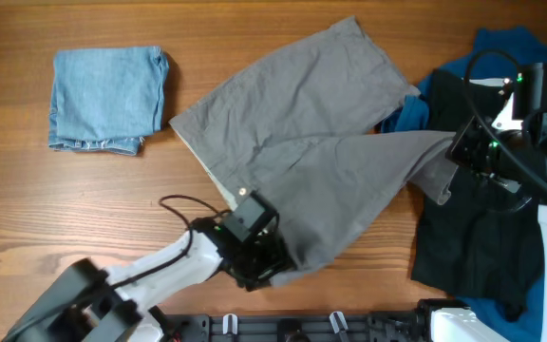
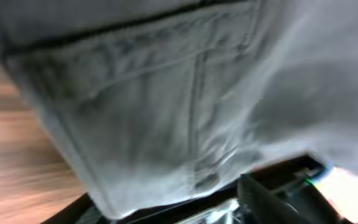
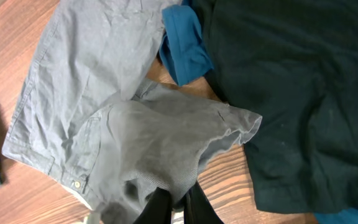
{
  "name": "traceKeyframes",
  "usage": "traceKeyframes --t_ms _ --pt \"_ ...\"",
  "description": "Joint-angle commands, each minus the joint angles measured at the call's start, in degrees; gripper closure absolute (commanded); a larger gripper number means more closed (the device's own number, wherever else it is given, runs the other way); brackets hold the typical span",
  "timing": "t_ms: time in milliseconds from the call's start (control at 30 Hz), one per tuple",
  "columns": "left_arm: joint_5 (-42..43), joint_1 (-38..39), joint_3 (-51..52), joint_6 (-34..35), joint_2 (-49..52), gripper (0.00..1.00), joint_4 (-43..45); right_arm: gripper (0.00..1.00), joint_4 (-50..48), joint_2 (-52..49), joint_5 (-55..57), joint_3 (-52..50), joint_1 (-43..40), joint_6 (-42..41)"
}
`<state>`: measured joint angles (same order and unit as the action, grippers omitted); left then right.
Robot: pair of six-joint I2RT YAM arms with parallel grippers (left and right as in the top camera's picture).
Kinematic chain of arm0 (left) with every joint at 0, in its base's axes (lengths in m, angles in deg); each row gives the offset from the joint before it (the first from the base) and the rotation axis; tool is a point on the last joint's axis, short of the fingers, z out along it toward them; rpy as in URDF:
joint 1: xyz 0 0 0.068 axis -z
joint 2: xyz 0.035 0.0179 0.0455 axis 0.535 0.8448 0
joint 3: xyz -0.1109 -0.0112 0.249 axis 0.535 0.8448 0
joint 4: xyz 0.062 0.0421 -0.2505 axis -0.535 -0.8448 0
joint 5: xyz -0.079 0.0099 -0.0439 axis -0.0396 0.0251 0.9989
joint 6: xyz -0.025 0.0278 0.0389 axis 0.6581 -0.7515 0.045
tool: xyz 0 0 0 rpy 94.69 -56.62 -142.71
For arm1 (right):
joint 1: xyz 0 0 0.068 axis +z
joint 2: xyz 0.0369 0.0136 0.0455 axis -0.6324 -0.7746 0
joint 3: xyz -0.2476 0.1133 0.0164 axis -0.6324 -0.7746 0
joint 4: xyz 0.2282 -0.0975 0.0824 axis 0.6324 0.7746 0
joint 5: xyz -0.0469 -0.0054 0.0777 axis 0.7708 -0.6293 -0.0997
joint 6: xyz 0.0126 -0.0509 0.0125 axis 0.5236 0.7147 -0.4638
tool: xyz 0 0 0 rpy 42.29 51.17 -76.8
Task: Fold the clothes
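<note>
The grey cotton shorts (image 1: 311, 142) lie across the middle of the brown wooden table (image 1: 65, 209), with the waistband towards 8 o'clock. One leg is spread flat towards 1 o'clock and the other is drawn out towards 3 o'clock. The left gripper (image 1: 272, 266), at 6 o'clock, meets the lower corner of the drawn leg near the waistband end. Its jaws are buried in cloth, but its wrist view shows grey fabric hanging raised off the wood just before the lens, so I judge it still closing on the shorts. The right gripper (image 1: 463, 152), at 3 o'clock, is pinched narrow on the leg's hem, and the cloth gathers into its fingers in the right wrist view.

The cloth looks light, thin and limp: it creases, droops wherever it is unsupported, and will not hold a line by itself. Grips belong on the stiffer parts, the stitched hem and the waistband beside the small pale button (image 1: 243, 193). Both ends should travel together, or the span between them will likely twist. Dragging it over the wood would probably bunch the flat leg.

A folded light-blue denim piece (image 1: 107, 100) sits at 10 o'clock, well apart. A crumpled black garment (image 1: 473, 237) lies at 4 o'clock over a royal-blue cloth (image 1: 408, 116), whose edge touches the flat leg
</note>
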<state>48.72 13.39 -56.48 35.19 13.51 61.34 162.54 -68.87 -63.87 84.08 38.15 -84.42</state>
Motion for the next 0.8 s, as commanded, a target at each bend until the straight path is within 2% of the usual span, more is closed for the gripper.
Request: traceKeyframes --t_ms 0,33,100,167,233,300,433,500,600,767 --pt "-3.32 1.77 2.05 5.05 8.94 0.58 1.6 0.96 -0.2 0.63 0.37 0.85 -0.13 -0.66" --pt "-3.06 1.77 2.05 5.03 9.64 0.75 1.18 0.96 -0.35 0.63 0.37 0.85 -0.11 -0.66" --pt "-2.71 1.75 2.05 4.96 9.31 0.96 -1.46 0.96 -1.14 0.63 0.37 0.85 -0.11 -0.66" --pt "-2.54 1.14 2.03 3.69 7.43 0.96 -5.44 0.96 -1.77 0.63 0.42 0.85 -0.13 -0.63" --pt "-3.02 -2.29 1.33 -1.16 2.6 0.96 -11.41 0.96 -2.4 0.63 0.81 0.85 -0.13 -0.5" --pt "-6.62 -8.85 -1.27 -6.45 -6.54 0.96 -23.56 0.96 -2.78 0.63 0.76 0.85 -0.11 1.03" --pt "-22.51 -25.07 -16.31 -17.31 -25.64 0.96 -54.45 0.96 -0.68 0.63 -4.46 0.85 -0.07 3.85" --pt "-26.03 -33.48 -24.61 -22.23 -29.88 0.96 -63.04 0.96 -0.02 0.63 -4.83 0.85 -0.07 3.65" --pt "-29.64 -39.63 -30.1 -25.59 -30.45 0.96 -67.93 0.96 -1.18 0.35 -5.11 0.79 -0.07 1.88" --pt "-29.75 -42.27 -30.75 -27.06 -26.56 0.96 -61.96 0.96 -8.04 -6.21 -8.74 0.17 0.68 1.99"
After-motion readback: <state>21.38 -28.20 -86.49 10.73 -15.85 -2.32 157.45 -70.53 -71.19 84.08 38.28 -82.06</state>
